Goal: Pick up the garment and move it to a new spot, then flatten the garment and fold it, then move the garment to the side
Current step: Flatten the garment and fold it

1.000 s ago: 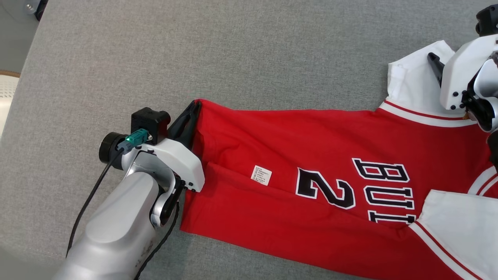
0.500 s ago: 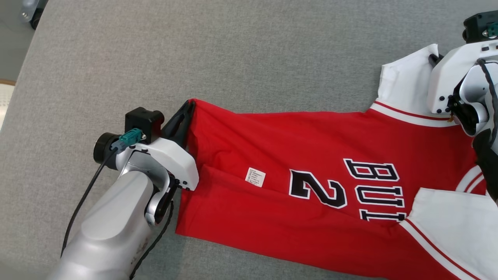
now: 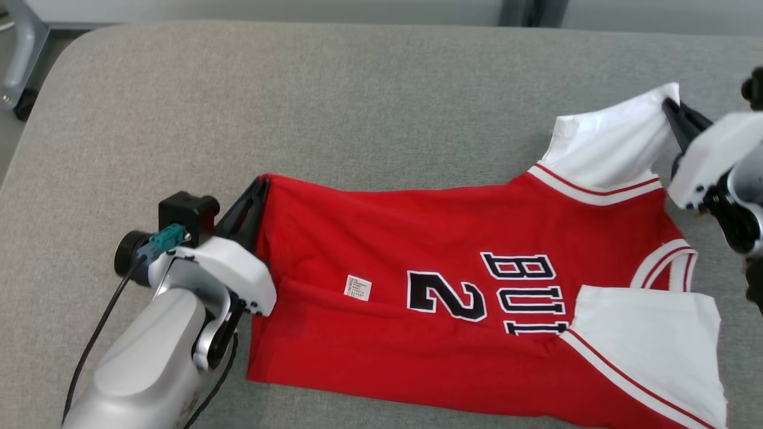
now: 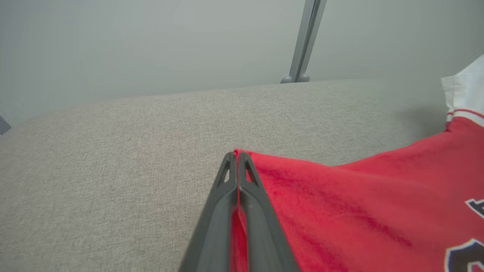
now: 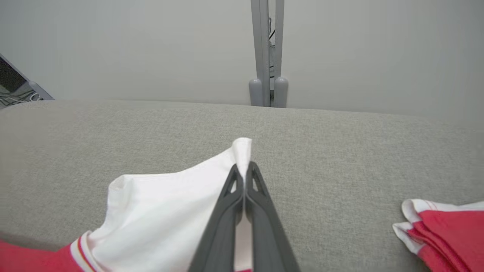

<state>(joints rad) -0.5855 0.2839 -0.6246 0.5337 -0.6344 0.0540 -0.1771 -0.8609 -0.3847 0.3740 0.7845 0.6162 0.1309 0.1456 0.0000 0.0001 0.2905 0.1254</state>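
1. Head view: a grey woven-fabric tabletop (image 3: pixel 334 101) carries a red jersey with white sleeves and red-and-white trim (image 3: pixel 417 232). The jersey lies spread sideways across the middle and right of the surface, hem toward the robot's left and neck toward its right. A dark, white-edged number 2 (image 3: pixel 444 296) and dark letters run across the chest, and the near white sleeve (image 3: pixel 644 339) overlaps the end of the letters. A small white label (image 3: pixel 357 288) sits on the red cloth nearer the hem. The left gripper (image 3: pixel 259 186), on a silver arm with a white housing, meets the far hem corner, with its two dark fingers pressed together on the cloth. The right gripper (image 3: pixel 670 107) meets the tip of the far white sleeve (image 3: pixel 608 149), its fingers closed on that tip, and the sleeve is drawn up into a peak.

2. Left wrist view: the left gripper (image 4: pixel 237 155) has both grey fingers clamped flat against each other, with a sliver of red cloth pinched between them. The jersey (image 4: pixel 359 196) stretches away to the right over the grey tabletop (image 4: pixel 113 151). A grey metal post (image 4: pixel 304 41) stands against a pale wall beyond the table.

3. Right wrist view: the right gripper (image 5: pixel 245 168) is closed on the corner of the white sleeve (image 5: pixel 170 211), which pokes up just past the fingertips. A separate stack of folded red-and-white cloth lies at the lower right, apart from the fingers. A grey post (image 5: pixel 267 53) rises behind the tabletop (image 5: pixel 359 151).
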